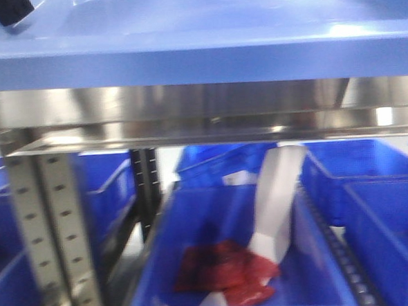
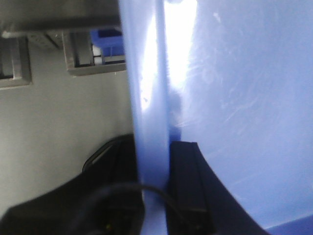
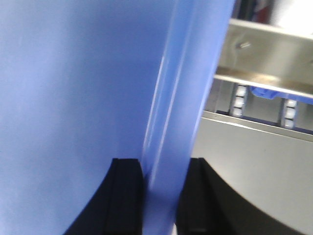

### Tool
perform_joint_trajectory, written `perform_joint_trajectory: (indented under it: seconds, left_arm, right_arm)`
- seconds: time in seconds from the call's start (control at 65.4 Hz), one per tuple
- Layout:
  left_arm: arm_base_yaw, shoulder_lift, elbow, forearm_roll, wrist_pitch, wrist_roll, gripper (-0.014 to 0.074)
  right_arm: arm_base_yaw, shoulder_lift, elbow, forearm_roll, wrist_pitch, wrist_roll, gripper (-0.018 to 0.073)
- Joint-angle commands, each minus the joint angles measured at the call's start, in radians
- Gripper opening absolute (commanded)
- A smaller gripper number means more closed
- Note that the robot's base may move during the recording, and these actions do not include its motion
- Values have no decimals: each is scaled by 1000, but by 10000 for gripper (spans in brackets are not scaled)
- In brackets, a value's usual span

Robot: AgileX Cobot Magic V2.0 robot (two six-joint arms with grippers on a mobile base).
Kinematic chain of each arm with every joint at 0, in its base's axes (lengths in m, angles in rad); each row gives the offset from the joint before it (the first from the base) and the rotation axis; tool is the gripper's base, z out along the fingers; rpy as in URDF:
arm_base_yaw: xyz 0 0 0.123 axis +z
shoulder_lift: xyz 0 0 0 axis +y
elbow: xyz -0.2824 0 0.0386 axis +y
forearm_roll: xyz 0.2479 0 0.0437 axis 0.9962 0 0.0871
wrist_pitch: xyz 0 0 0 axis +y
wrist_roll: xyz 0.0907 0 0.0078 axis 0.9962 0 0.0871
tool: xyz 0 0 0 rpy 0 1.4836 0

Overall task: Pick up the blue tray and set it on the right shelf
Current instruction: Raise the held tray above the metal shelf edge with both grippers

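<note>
The blue tray (image 1: 198, 53) fills the top of the front view, its long rim level just above the right shelf's shiny steel front rail (image 1: 187, 102). My left gripper (image 2: 155, 166) is shut on the tray's left rim (image 2: 149, 98), one black finger (image 2: 183, 176) inside the tray and one outside. My right gripper (image 3: 161, 186) is shut on the tray's right rim (image 3: 181, 98), fingers on either side. A black finger tip (image 1: 8, 11) shows at the top left of the front view. I cannot tell whether the tray touches the shelf.
Below the rail, deep dark-blue bins (image 1: 238, 262) stand on a lower level; the middle one holds red packets (image 1: 225, 273) and a white bag (image 1: 276, 204). A grey perforated upright (image 1: 57, 238) stands at the left. Grey floor lies beside the tray's right rim.
</note>
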Motion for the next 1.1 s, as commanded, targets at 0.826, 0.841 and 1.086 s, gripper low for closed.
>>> perform_joint_trajectory:
  seconds: [0.826,0.841,1.086]
  left_arm:
    - [-4,-27,-25,15,92,31,-48]
    - [-4,-27,-25,15,92,31,-48]
    - [-4,-27,-25,15,92,31,-48]
  right_arm:
    - [-2,-18,-31,-41,-43,-31,71]
    - [-2,-18,-31,-41,-43,-31,71]
    - [-2,-18,-31,-41,-43,-31,71]
